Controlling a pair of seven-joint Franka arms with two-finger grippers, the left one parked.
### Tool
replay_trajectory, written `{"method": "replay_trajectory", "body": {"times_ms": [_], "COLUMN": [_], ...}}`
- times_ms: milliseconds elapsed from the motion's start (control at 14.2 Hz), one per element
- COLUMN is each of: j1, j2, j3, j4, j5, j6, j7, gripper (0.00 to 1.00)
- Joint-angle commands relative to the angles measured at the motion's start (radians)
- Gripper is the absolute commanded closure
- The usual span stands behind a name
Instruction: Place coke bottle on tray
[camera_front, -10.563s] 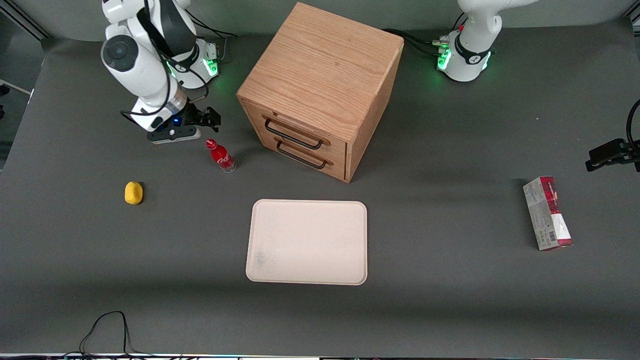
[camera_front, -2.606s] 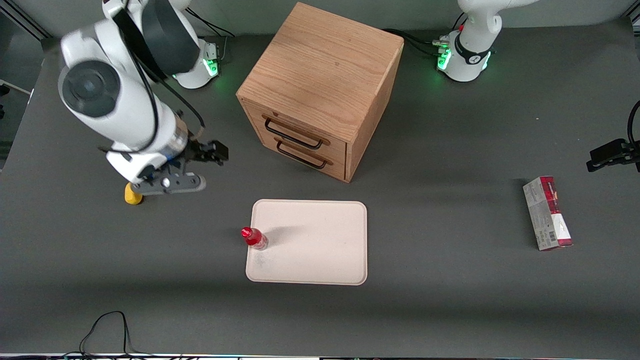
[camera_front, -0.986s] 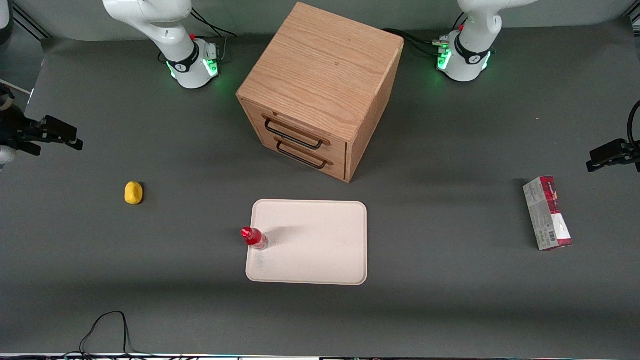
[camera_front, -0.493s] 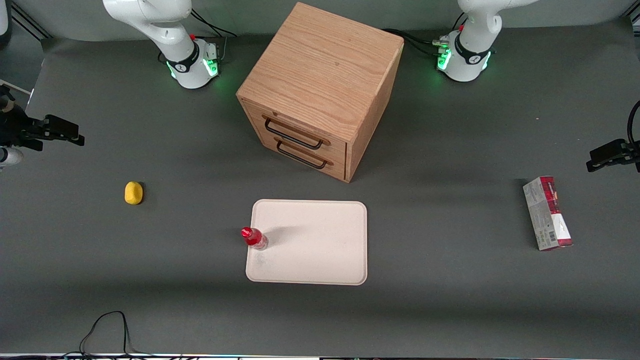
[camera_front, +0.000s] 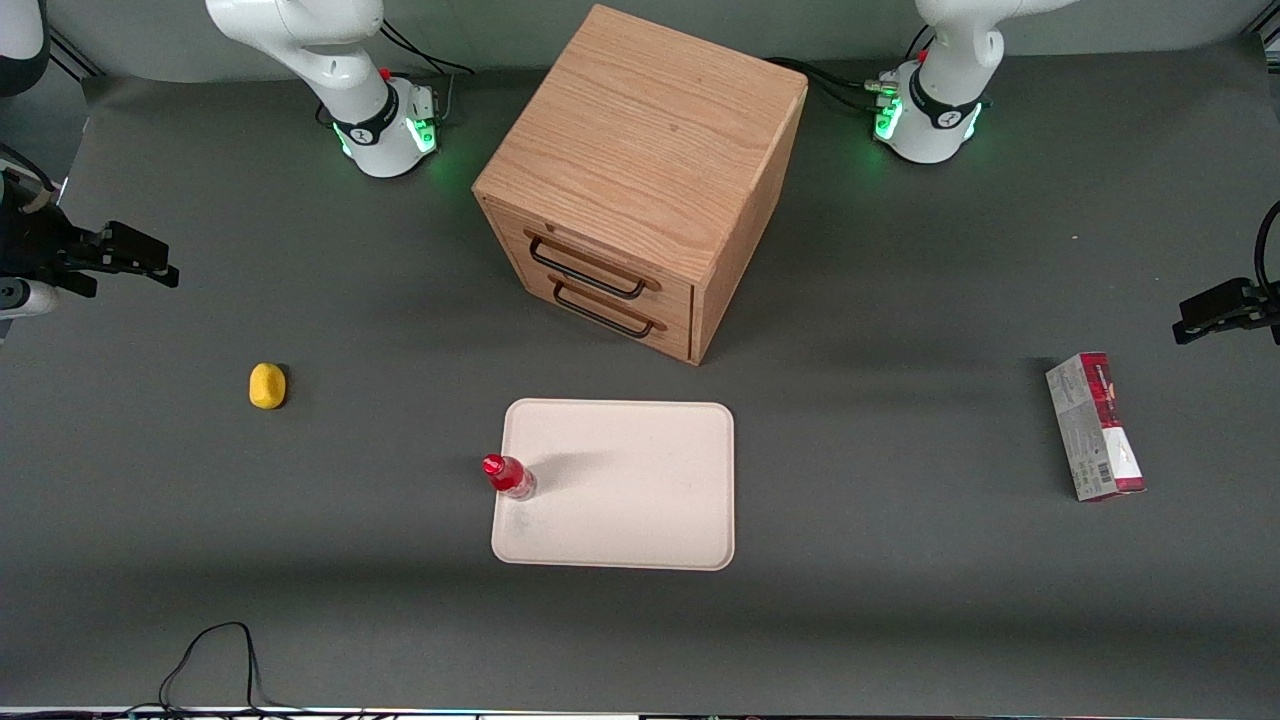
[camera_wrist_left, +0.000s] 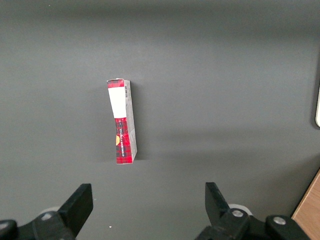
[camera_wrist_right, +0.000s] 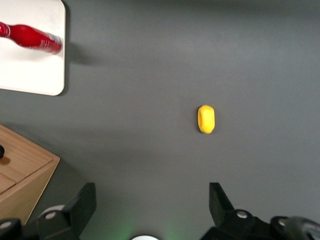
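Note:
The small red coke bottle (camera_front: 508, 477) stands upright on the cream-beige tray (camera_front: 630, 490), at the tray's edge toward the working arm's end. It also shows in the right wrist view (camera_wrist_right: 31, 38) on the tray's corner (camera_wrist_right: 30, 75). My right gripper (camera_front: 150, 272) is raised at the working arm's end of the table, far from the bottle and tray. Its fingers are wide open and empty (camera_wrist_right: 152, 197), with only bare table between them.
A wooden drawer cabinet (camera_front: 640, 180) stands farther from the front camera than the tray. A small yellow object (camera_front: 267, 386) lies on the table between my gripper and the tray. A red-and-grey carton box (camera_front: 1095, 426) lies toward the parked arm's end.
Since 10.6 s ago the bottle has gone from the table beside the cabinet onto the tray. My gripper has let go and withdrawn; in the last second it drifted slightly.

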Motion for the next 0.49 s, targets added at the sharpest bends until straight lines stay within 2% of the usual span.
{"method": "replay_trajectory", "body": {"times_ms": [0, 423], "j1": [0.002, 0.002], "j2": [-0.001, 0.028], "j3": [-0.001, -0.001], "j4": [0.001, 0.052], "j5": [-0.004, -0.010], "j6": [0.030, 0.017], "j7": [-0.008, -0.003], "gripper": [0.00, 0.00]}}
